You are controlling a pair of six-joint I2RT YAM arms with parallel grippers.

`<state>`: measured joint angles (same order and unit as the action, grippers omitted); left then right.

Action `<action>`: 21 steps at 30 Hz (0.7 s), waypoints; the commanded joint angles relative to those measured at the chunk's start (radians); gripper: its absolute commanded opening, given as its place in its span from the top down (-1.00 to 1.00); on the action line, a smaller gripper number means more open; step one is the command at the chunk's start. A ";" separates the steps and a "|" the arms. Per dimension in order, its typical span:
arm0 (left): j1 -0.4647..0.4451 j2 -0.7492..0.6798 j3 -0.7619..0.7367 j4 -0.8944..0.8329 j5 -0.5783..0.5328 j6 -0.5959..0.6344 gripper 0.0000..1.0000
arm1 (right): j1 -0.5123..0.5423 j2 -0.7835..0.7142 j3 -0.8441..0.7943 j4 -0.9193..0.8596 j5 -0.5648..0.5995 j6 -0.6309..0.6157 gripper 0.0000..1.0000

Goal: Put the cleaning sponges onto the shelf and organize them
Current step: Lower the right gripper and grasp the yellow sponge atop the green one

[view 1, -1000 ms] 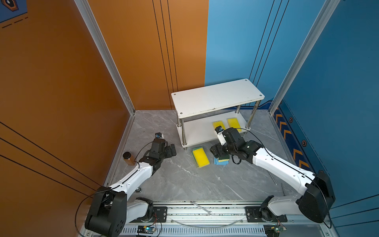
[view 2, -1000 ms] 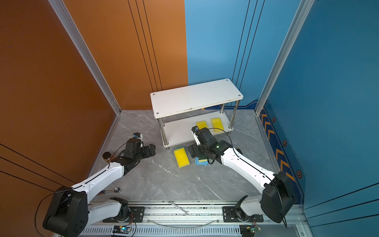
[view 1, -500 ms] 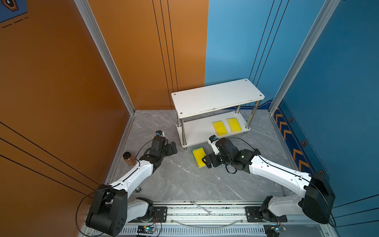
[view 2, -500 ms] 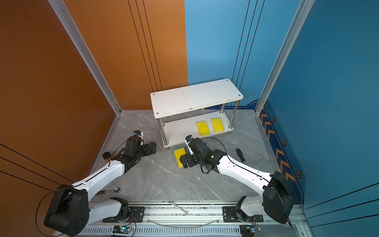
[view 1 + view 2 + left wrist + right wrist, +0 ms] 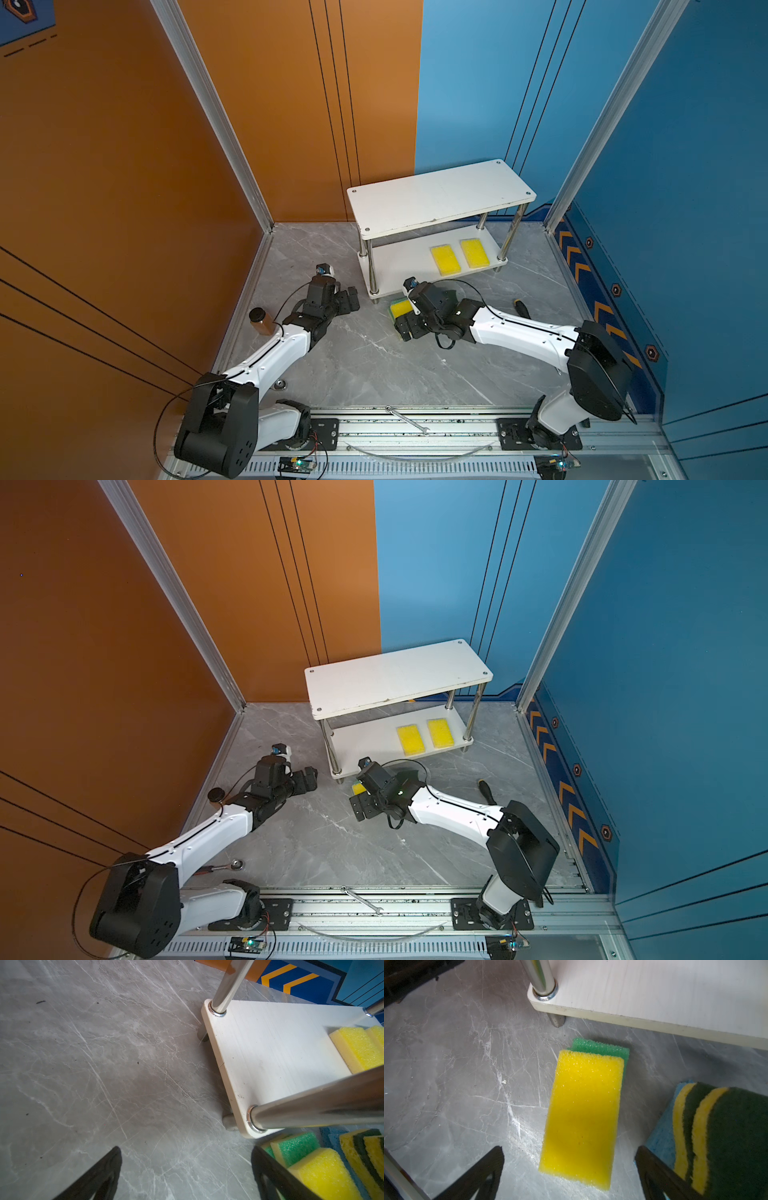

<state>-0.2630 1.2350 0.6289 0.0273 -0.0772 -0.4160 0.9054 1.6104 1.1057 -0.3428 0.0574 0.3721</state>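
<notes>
1. Yellow sponge (image 5: pixel 583 1118) — lies flat on the desk (image 5: pixel 446 1064) just in front of the shelf (image 5: pixel 654 991), stacked askew on a green-topped sponge (image 5: pixel 602 1048).
2. Handling, we judge: light, soft, springy foam that is unlikely to slip. We take it across the long sides at mid-length and squeeze gently.
3. Right tool (image 5: pixel 569 1149) — jaws spread wide above it, holding nothing.
4. Left tool (image 5: pixel 186 1149): released and empty.
5. Two yellow sponges (image 5: pixel 445 259) sit on the shelf's lower board.

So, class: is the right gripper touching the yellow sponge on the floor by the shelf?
Apart. In the right wrist view the right gripper has open jaws either side of the yellow sponge, bare floor showing between each and the foam.
</notes>
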 commanded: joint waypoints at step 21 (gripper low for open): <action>0.010 0.060 0.000 0.040 0.039 0.008 -0.95 | 0.018 0.127 0.096 -0.091 0.044 -0.010 -0.84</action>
<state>-0.2600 1.2903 0.6285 0.0574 -0.0578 -0.4160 0.9169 1.7184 1.1755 -0.3901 0.0650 0.3710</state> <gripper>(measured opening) 0.976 0.927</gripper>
